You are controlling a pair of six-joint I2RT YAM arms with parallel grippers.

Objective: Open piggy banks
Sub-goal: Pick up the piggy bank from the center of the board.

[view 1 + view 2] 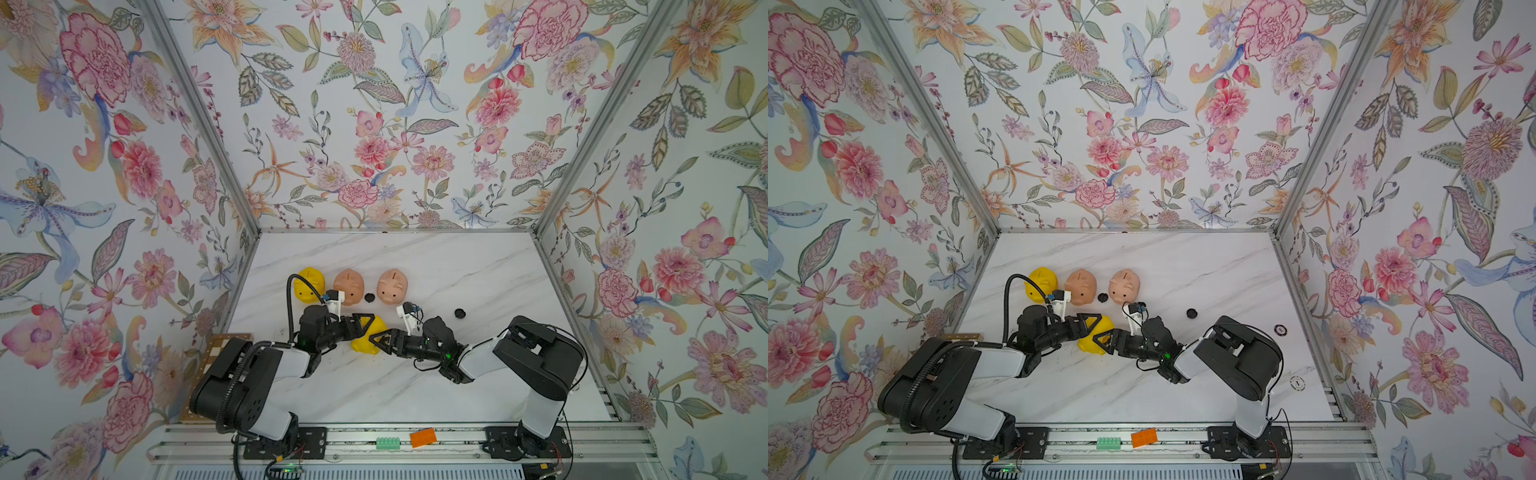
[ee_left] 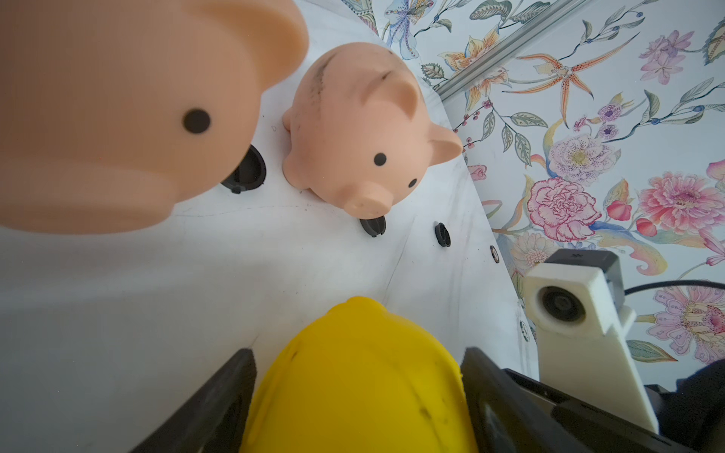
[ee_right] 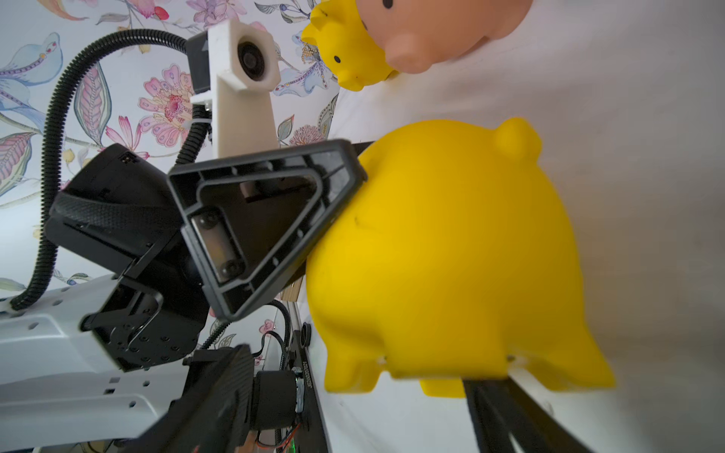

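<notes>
Four piggy banks are on the marble table. A yellow one (image 1: 309, 282) and two peach-pink ones (image 1: 349, 284) (image 1: 392, 284) stand in a row at the back. The second yellow piggy bank (image 1: 368, 338) is nearer the middle, and my left gripper (image 1: 363, 330) is shut on its body (image 2: 357, 392). My right gripper (image 1: 375, 340) comes in from the right with its jaws wide apart. In the right wrist view that gripper (image 3: 355, 366) is open at the yellow pig's feet (image 3: 451, 255) and clamps nothing.
Loose black plugs lie by the pink pigs (image 1: 369, 296) and further right (image 1: 459, 312); the left wrist view shows three (image 2: 245, 172) (image 2: 372, 225) (image 2: 442, 234). A chessboard (image 1: 226, 345) lies at the left edge. Green (image 1: 388, 442) and orange (image 1: 423, 437) bricks sit on the front rail.
</notes>
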